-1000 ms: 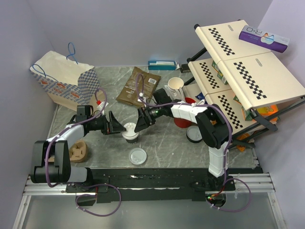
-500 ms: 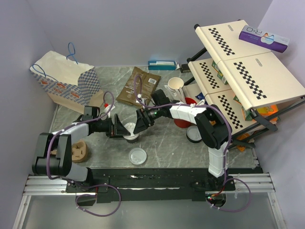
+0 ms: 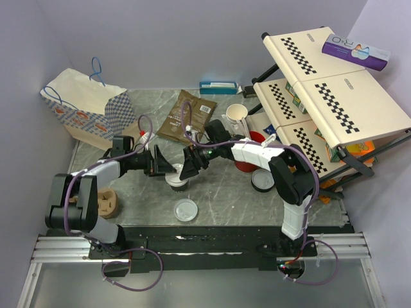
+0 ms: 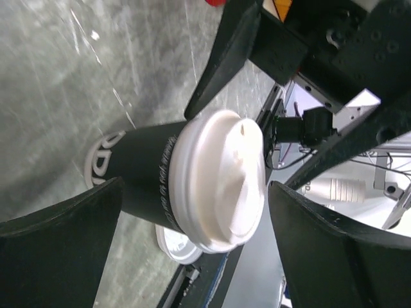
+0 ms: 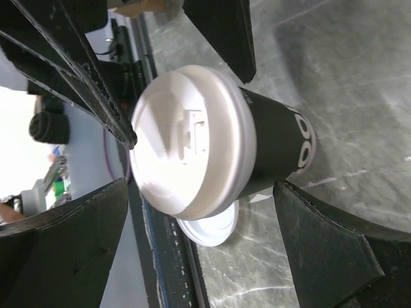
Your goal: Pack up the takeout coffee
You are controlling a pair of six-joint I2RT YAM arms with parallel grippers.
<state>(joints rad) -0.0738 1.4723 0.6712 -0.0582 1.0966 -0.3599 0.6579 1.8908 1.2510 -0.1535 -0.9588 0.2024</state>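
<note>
Item: takeout coffee [image 3: 176,175], one dark-walled cup under a round white lid, standing upright near the middle of the worktop [image 3: 225,189], somewhat toward its near edge. Attendant: left gripper [image 3: 163,164], fingers spread wide and released, one on either side of the cup with a clear gap showing in the left wrist view. Attendant: right gripper [image 3: 185,165], likewise released and wide, facing the cup from the opposite side and touching nothing. Change noted over the last second: the left arm had swung its forearm toward the far edge and brought its gripper in closer to the cup. The right gripper had scarcely shifted, the cup had stayed put, and neither pair of fingers had narrowed. Bearing on the task, as judged: the cup was bracketed from both sides but not yet grasped, and packing had not begun. Likely destination: paper bag [image 3: 87,109], at the far left corner, well apart from the cup. Also present: loose lid [image 3: 185,210], lying flat near the near edge, and cup carrier [image 3: 106,204], near the left edge.
</note>
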